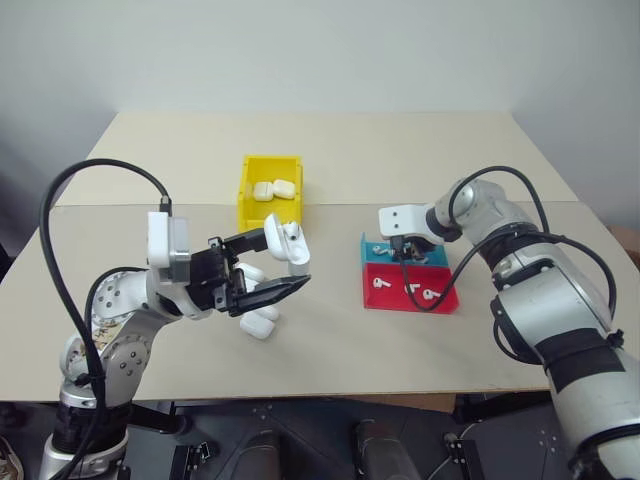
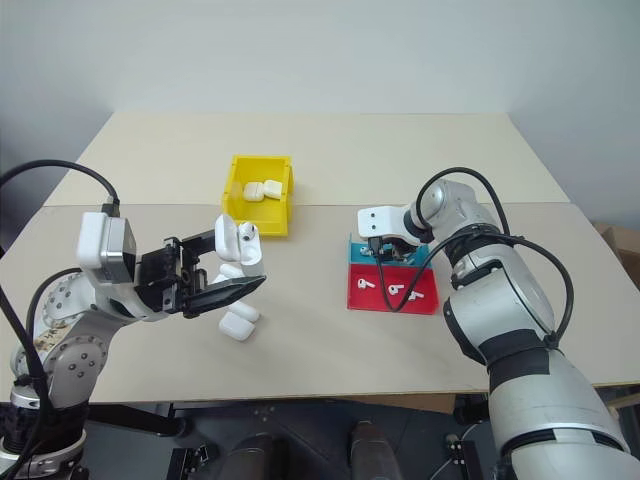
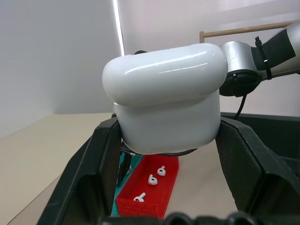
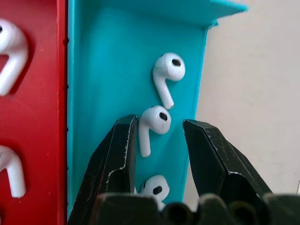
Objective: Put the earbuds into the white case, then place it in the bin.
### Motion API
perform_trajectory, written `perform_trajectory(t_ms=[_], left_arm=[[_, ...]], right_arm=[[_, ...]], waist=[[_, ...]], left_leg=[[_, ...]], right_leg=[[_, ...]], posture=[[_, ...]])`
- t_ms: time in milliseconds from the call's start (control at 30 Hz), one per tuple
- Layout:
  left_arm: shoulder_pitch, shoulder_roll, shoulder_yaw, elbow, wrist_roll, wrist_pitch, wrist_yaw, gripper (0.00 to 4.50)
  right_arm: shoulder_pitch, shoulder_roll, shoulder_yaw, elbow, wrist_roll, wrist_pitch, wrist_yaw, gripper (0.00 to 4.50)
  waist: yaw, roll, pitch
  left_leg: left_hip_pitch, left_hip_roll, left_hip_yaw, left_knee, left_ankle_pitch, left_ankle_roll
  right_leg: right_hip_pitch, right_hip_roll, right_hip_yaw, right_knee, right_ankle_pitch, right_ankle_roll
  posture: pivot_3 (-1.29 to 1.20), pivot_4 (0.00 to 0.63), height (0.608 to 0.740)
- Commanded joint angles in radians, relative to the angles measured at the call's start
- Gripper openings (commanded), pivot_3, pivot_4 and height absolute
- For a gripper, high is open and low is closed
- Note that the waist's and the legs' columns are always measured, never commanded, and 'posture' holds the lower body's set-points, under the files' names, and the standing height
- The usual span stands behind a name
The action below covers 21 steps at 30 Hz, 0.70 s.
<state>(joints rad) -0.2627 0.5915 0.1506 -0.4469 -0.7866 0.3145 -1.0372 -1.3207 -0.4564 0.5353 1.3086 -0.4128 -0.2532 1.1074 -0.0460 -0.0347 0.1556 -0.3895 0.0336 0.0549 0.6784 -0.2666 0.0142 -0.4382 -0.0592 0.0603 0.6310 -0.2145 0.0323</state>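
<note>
Left gripper [image 1: 268,268] raised above the near part of the table [image 1: 400,170], fingers clamped on a white case [image 1: 287,243] with its lid hinged open. In the left wrist view that case [image 3: 166,98] sits wedged between the two black fingers [image 3: 255,161]. Two or three more white cases [image 1: 259,322] lie on the table just below and behind the held one.

Right gripper [image 1: 405,251] reaches down into the blue tray [image 1: 378,254], which sits against the far edge of the red tray [image 1: 440,303]. Right wrist view: jaws parted, tips resting low in the blue tray [image 4: 108,61], one earbud [image 4: 153,125] lying between the fingers [image 4: 117,154], not squeezed. Another earbud [image 4: 167,75] lies just beyond it, a third [image 4: 154,188] nearer the wrist. Earbuds in the red tray too [image 1: 379,283].

Farther back, left of the trays, the yellow bin [image 1: 250,200] stands near the table's middle seam. Two closed cases [image 1: 274,189] rest inside it, touching each other.
</note>
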Motion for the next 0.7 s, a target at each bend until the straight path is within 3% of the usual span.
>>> perform_trajectory(t_ms=[33,233,333,400,433,700], left_arm=[[-0.004,0.011,0.019,-0.040,-0.021,-0.003,0.007,2.78],[-0.004,0.017,0.022,-0.045,-0.026,-0.001,0.011,2.78],[-0.005,0.019,0.022,-0.046,-0.027,-0.001,0.012,2.78],[-0.004,0.020,0.021,-0.047,-0.027,-0.001,0.013,2.78],[-0.004,0.020,0.021,-0.047,-0.027,-0.001,0.012,2.78],[-0.030,0.017,0.007,-0.025,-0.034,0.007,-0.002,2.78]], right_arm=[[-0.025,0.003,-0.028,0.006,-0.011,0.017,-0.005,1.94],[-0.011,-0.003,-0.018,0.013,-0.038,0.022,0.019,1.94],[-0.004,0.002,-0.034,0.014,-0.032,0.033,0.014,1.36],[-0.001,0.007,-0.054,0.014,-0.023,0.044,0.005,0.72],[0.001,0.009,-0.062,0.013,-0.020,0.046,0.005,0.65],[-0.004,-0.026,-0.130,-0.011,0.005,0.048,0.054,0.65]], waist=[[0.000,0.000,0.000],[0.000,0.000,0.000],[0.000,0.000,0.000],[0.000,0.000,0.000],[0.000,0.000,0.000],[-0.001,0.000,0.000]], left_leg=[[0.000,0.000,0.000,0.000,0.000,0.000],[0.000,0.000,0.000,0.000,0.000,0.000],[0.001,0.000,0.000,0.000,0.000,0.000],[0.001,0.000,0.000,0.000,0.000,0.000],[0.001,0.000,0.000,0.000,0.000,0.000],[0.001,0.000,0.001,0.000,0.000,0.000]], right_leg=[[0.000,0.000,0.000,0.000,0.000,0.000],[0.000,0.000,0.000,0.000,0.000,0.000],[0.001,0.000,0.000,0.000,0.000,0.000],[0.001,0.000,0.000,0.000,0.000,0.000],[0.001,0.000,0.000,0.000,0.000,0.000],[0.001,0.000,0.000,0.000,0.000,0.000]], posture=[[0.00,0.150,0.740],[0.00,0.150,0.740],[0.00,0.150,0.740],[0.00,0.150,0.740],[0.00,0.150,0.740],[0.00,0.150,0.740]])
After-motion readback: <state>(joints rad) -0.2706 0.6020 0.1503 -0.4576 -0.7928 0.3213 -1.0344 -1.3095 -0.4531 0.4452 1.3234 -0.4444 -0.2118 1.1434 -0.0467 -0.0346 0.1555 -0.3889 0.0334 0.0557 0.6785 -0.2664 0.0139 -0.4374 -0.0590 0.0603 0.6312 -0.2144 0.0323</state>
